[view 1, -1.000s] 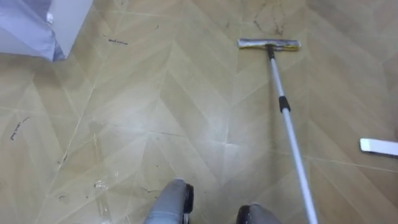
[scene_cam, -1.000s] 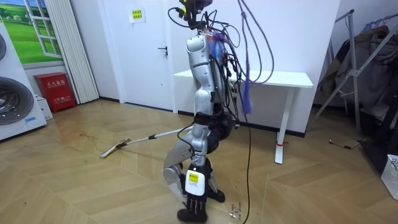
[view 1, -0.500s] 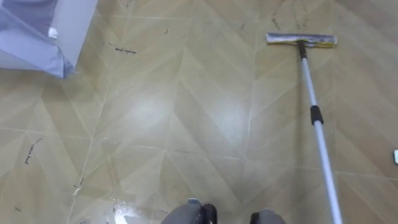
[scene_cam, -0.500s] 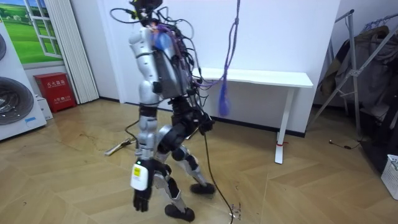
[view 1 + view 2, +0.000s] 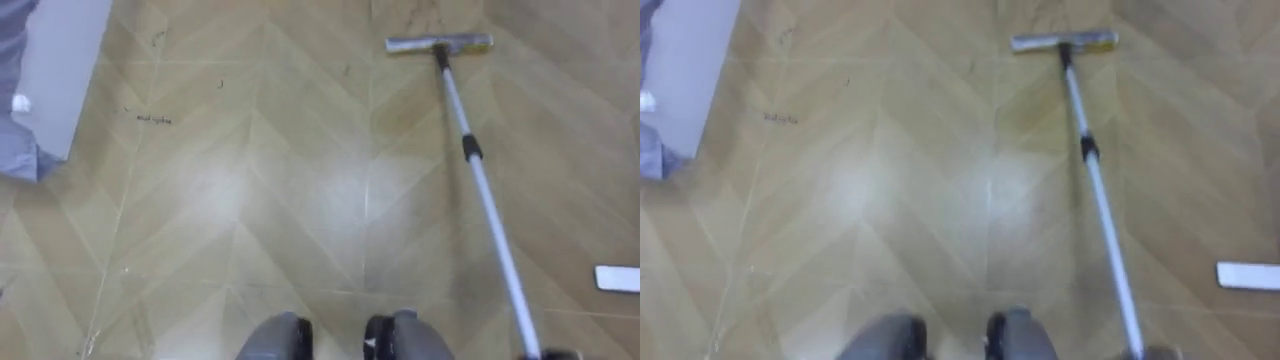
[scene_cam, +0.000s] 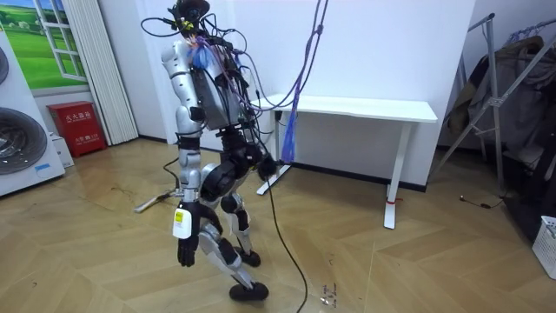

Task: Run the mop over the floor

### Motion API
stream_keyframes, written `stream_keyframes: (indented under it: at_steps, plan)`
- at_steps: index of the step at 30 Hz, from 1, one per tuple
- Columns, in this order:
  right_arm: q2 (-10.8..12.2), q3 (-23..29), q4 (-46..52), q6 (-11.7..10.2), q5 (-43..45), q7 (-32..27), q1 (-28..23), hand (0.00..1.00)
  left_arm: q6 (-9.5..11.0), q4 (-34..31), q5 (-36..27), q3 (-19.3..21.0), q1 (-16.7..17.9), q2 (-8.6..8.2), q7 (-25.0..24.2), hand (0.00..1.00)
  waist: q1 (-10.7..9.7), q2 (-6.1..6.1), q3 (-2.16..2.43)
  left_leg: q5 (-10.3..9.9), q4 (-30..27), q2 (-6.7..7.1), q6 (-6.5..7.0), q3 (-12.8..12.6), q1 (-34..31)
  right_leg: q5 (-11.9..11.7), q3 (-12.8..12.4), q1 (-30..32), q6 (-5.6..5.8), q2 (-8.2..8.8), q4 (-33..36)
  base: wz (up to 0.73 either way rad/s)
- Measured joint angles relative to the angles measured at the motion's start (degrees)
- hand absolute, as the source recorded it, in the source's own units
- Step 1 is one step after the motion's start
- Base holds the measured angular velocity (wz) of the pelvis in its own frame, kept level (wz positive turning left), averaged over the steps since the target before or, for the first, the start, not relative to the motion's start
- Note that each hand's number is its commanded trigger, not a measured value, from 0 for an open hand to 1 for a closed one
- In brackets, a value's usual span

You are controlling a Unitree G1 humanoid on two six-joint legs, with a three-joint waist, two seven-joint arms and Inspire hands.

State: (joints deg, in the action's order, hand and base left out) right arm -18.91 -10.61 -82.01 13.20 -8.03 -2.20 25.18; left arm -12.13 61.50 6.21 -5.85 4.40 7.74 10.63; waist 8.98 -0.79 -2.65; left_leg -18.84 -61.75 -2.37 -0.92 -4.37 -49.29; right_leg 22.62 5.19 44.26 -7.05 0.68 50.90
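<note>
Mock home laundry room, set up like a test space.
Washing machine [image 6: 22,143] at the room view's left, drying rack [image 6: 512,78] hung with clothes and a basket [image 6: 547,239] at its right; herringbone wood-look floor [image 6: 417,261], white door [image 6: 204,61], plain white table [image 6: 365,109], vertical blinds [image 6: 109,69], fake window poster [image 6: 43,43], red box [image 6: 76,127] by the wall.

**A:** so what's actually different from a second ago?

**B:** robot's walked toward the room view's left. It was in front of the white table's [image 6: 347,109] left end, now it's past that end, mid-stride and nearer the mop [image 5: 470,150] head. Left hand [image 6: 185,252] came along, hanging by its knee. The mop's shifts in the eye views aren't just the head camera moving; the mop head's been pushed forward over the floor too.
</note>
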Motion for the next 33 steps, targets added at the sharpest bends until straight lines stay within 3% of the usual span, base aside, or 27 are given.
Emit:
stream_keyframes:
  at_steps: [2,3,4,5,6,7,8,9,10,12,14,15,17,18,19,21,22,23,24,25,26,27,29,30,32,33]
  plan:
    - [-0.3,0.0,1.4,-1.3,-1.4,0.9,2.2,1.0,0.0,-0.2,0.2,0.0,0.0,0.02,-0.2,0.0,0.7,-0.32,-0.14,0.6,11.7,0.81,-0.15,0.7,-1.8,0.7,1.2,-2.0,0.03,-0.12,-1.9,0.19]
    - [-0.3,0.1,1.9,-1.8,-2.3,1.5,2.1,1.0,0.1,-0.6,0.2,0.2,0.2,0.09,-0.3,0.0,0.9,-0.29,-0.11,3.3,18.6,1.3,0.52,1.0,-2.0,1.4,2.1,-4.2,0.44,-0.08,-3.4,0.38]
    - [-0.3,0.0,1.9,-1.8,-3.1,2.1,1.2,1.0,0.2,-0.8,0.2,0.1,0.7,0.19,-0.7,0.0,1.2,-0.45,0.05,6.9,21.3,1.74,1.63,1.2,-1.3,2.2,2.4,-6.5,0.98,-0.01,-4.9,0.38]
    - [-0.4,0.0,1.9,-1.8,-3.2,2.4,0.3,1.0,0.2,-0.8,0.2,0.1,0.9,0.19,-1.3,0.0,1.1,-0.33,0.19,7.7,21.8,2.02,2.4,1.2,-0.4,2.7,2.8,-7.7,1.44,0.23,-5.6,0.43]
    - [-1.1,0.1,1.9,-1.8,-3.2,2.8,-2.5,1.0,0.2,-0.8,0.4,0.1,0.7,0.16,-2.2,0.0,0.9,-0.18,0.35,7.8,22.0,2.31,3.83,0.1,1.2,4.0,3.1,-9.9,2.63,0.86,-6.4,0.61]
    - [-2.0,0.1,1.6,-1.8,-3.0,2.7,-6.2,1.0,0.1,-1.2,0.7,0.1,0.3,0.0,-2.6,0.0,0.8,0.23,0.59,7.1,21.5,2.65,5.44,-1.4,2.6,4.9,2.6,-11.6,3.54,1.86,-5.9,0.63]
    - [-2.5,0.0,1.0,-1.8,-2.8,2.5,-8.1,1.0,0.1,-1.3,0.7,0.1,0.2,-0.15,-2.8,0.0,0.8,0.58,0.78,6.4,21.1,3.17,6.0,-1.6,3.1,4.9,2.0,-11.7,3.68,2.28,-4.3,0.58]
    - [-3.3,0.0,-0.5,-1.7,-2.5,2.1,-11.9,1.0,0.6,-1.4,0.7,0.1,0.0,-0.21,-2.9,0.0,0.6,1.17,1.09,4.7,20.2,4.44,6.76,-2.0,4.4,4.0,0.7,-11.0,5.3,3.43,0.5,0.51]
    - [-3.8,0.0,-0.6,-1.3,-1.9,1.3,-16.4,1.0,0.8,-1.4,0.7,0.1,0.1,-0.18,-2.9,0.0,0.0,2.21,1.8,2.8,19.2,5.59,7.3,-1.5,5.7,2.0,0.1,-10.0,6.93,4.19,5.5,0.45]
    - [-3.3,0.0,-0.6,-1.2,-1.7,0.3,-21.9,1.0,0.8,-1.3,0.8,0.4,0.2,-0.15,-2.5,0.0,-0.8,3.52,2.41,0.2,18.9,6.23,7.85,-0.9,8.0,-2.3,-1.8,-7.7,7.85,3.97,12.2,0.09]
    - [-1.9,0.1,-0.5,-1.2,-1.8,-0.2,-25.2,1.0,0.8,-1.9,0.8,0.4,0.2,-0.17,-2.2,0.0,-1.5,4.92,2.26,-1.3,19.9,6.01,7.78,-0.8,10.5,-1.8,-2.8,-4.8,7.93,3.56,13.1,-0.13]
    - [-0.7,0.2,-0.3,-1.2,-1.8,-0.6,-26.8,1.0,0.8,-2.3,0.8,0.4,0.3,-0.22,-2.1,0.0,-2.9,5.42,2.13,-1.8,20.8,6.0,7.69,-0.7,12.1,-1.5,-3.0,-2.3,7.84,3.51,11.3,0.0]
    - [1.9,0.3,-0.2,-1.2,-2.0,-1.3,-28.6,1.0,0.7,-2.5,0.8,0.3,0.4,-0.23,-2.0,0.0,-4.5,5.82,2.26,-2.6,22.6,5.94,7.06,-0.3,14.5,-1.6,-3.5,0.7,7.65,3.55,3.2,0.02]
    - [3.3,0.5,-0.1,-1.2,-2.2,-1.3,-29.6,1.0,0.7,-2.5,0.8,0.2,0.6,-0.26,-2.1,0.0,-5.0,5.73,2.22,-3.2,23.7,5.73,6.34,-0.3,16.4,-2.9,-3.6,1.8,6.99,3.65,-3.7,-0.06]
    - [4.3,0.6,0.2,-1.1,-2.2,-1.2,-30.3,1.0,0.5,-2.4,0.8,0.4,1.2,-0.24,-2.0,0.0,-5.4,5.7,2.15,-4.5,23.9,5.23,5.54,-0.2,18.4,-6.3,-3.5,1.8,6.64,3.52,-10.1,-0.06]
    - [4.7,0.6,0.2,-0.9,-2.3,-0.8,-31.2,1.0,-1.2,-2.3,0.6,0.4,2.3,-0.43,-2.0,0.0,-5.5,5.77,2.46,-7.3,21.7,4.03,3.73,0.7,20.5,-8.5,-1.5,0.0,5.74,3.29,-9.7,0.0]
    - [4.7,0.6,0.2,-0.6,-2.6,-0.8,-30.5,1.0,-1.8,-1.9,0.3,0.4,2.4,-0.4,-2.1,0.0,-5.5,5.87,2.36,-7.9,17.2,3.58,2.81,0.9,20.5,-7.3,-0.5,-1.0,3.95,2.9,-7.5,-0.03]
    - [4.7,0.6,0.2,-0.6,-2.6,-0.9,-30.0,1.0,-2.1,-1.7,0.1,0.4,2.4,-0.39,-2.0,0.0,-5.5,5.57,2.18,-7.6,13.6,3.04,2.27,1.0,19.4,-6.2,-0.2,-1.5,3.16,2.72,-6.3,0.0]
    - [4.5,0.7,-0.6,-0.5,-2.8,-0.9,-27.6,1.0,-2.5,-1.5,0.0,0.4,2.4,-0.3,-1.9,0.0,-5.5,5.32,2.03,-5.5,5.6,2.02,0.54,1.5,16.8,-3.8,0.4,-2.3,2.72,2.48,-3.6,0.04]
    - [4.3,0.7,-0.8,-0.1,-3.0,-0.9,-26.4,1.0,-2.5,-1.4,0.0,0.3,2.4,-0.3,-1.9,0.0,-5.6,5.14,1.94,-4.0,1.8,1.73,0.24,1.7,15.6,-2.4,0.5,-2.8,2.42,2.44,-2.1,0.11]
    - [3.7,0.7,-1.0,0.7,-3.0,-0.9,-23.7,1.0,-2.5,-1.5,-0.1,0.0,2.4,-0.3,-1.4,0.0,-5.5,4.34,1.68,-1.1,-3.4,1.99,0.24,2.2,14.0,0.3,0.1,-3.4,1.67,2.34,0.1,0.17]
    - [2.7,0.8,-1.0,1.1,-3.4,-0.8,-20.4,1.0,-2.4,-2.2,-0.3,0.0,2.4,-0.34,-1.0,0.0,-5.4,3.66,1.52,-0.9,-5.3,2.36,-0.26,2.2,11.4,2.2,-0.4,-3.6,1.66,2.25,1.8,0.1]
    - [1.1,0.8,-0.7,1.2,-4.4,-0.9,-14.9,1.0,-2.3,-3.7,-0.4,0.1,2.4,-0.21,-0.8,0.0,-4.4,2.46,0.78,-1.3,-3.5,2.0,0.37,1.3,6.6,3.1,-0.5,-3.9,1.41,2.05,2.7,-0.18]
    - [0.2,0.6,0.2,1.2,-5.5,-0.9,-11.3,1.0,-2.2,-4.3,-0.7,0.1,2.5,0.0,-0.7,0.0,-3.3,1.52,0.67,-1.3,1.3,2.29,0.33,1.1,3.5,3.6,-0.9,-4.1,1.04,1.72,2.6,-0.35]
    - [-0.7,0.6,1.9,0.9,-5.6,-0.8,-8.4,1.0,-2.0,-5.0,-1.1,0.2,2.8,0.44,-0.8,0.0,-2.2,0.78,0.59,-0.3,11.9,2.63,-0.4,1.3,1.0,4.7,-1.1,-5.7,1.19,0.9,1.8,-0.21]
    - [-1.0,0.7,2.2,0.5,-5.6,-0.6,-6.6,1.0,-1.7,-5.3,-1.1,0.5,3.0,0.93,-1.1,0.0,-2.0,0.31,0.72,3.4,16.8,3.27,0.72,1.3,0.3,6.1,-1.3,-7.5,1.65,1.22,1.7,0.03]
